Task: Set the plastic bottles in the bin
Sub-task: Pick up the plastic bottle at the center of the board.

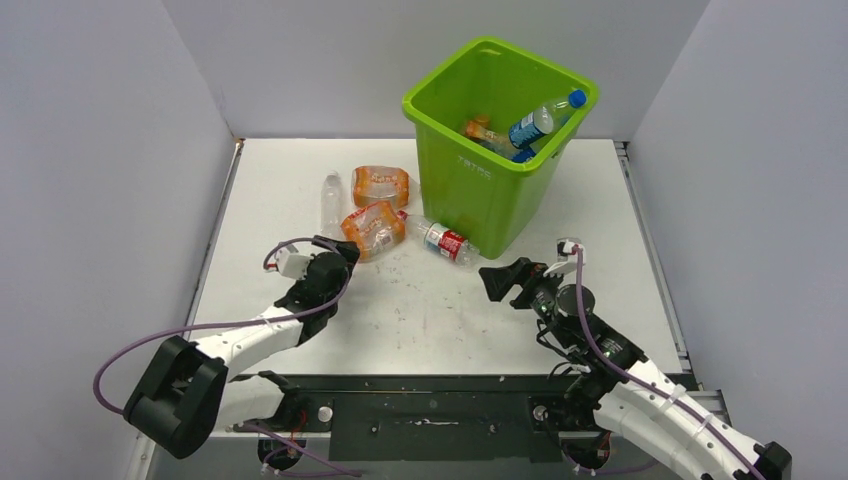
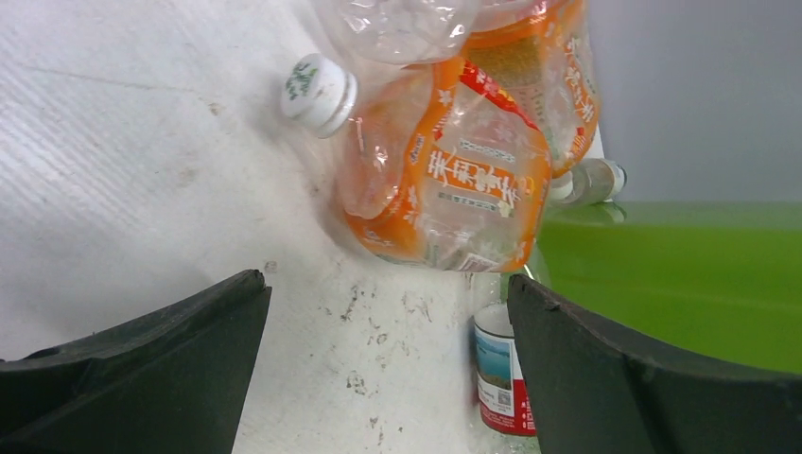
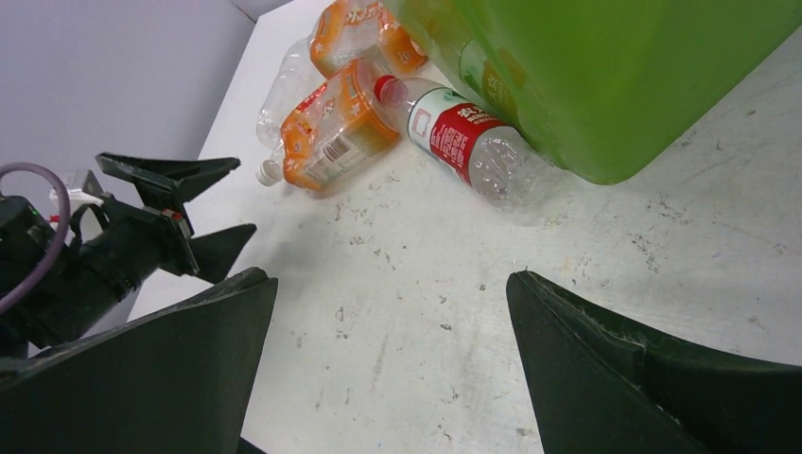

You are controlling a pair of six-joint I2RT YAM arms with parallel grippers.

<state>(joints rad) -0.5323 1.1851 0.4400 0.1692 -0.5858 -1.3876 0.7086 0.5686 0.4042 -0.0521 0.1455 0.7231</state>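
The lime-green bin (image 1: 470, 170) stands at the back of the table, with a blue-labelled bottle (image 1: 540, 122) and an orange one (image 1: 485, 132) inside. Left of it lie two crushed orange bottles (image 1: 380, 185) (image 1: 372, 228), a clear bottle (image 1: 331, 200) and a red-labelled bottle (image 1: 440, 240) against the bin's foot. My left gripper (image 1: 345, 252) is open just short of the nearer orange bottle (image 2: 454, 180), nothing between its fingers (image 2: 189, 359). My right gripper (image 1: 503, 283) is open over bare table, a little short of the red-labelled bottle (image 3: 463, 137) and the bin (image 3: 605, 76).
Grey walls close the table on the left, back and right. The bin wall (image 2: 681, 274) is close on the left gripper's right side. The left gripper (image 3: 189, 208) shows at the left of the right wrist view. Both arm bases sit at the near edge.
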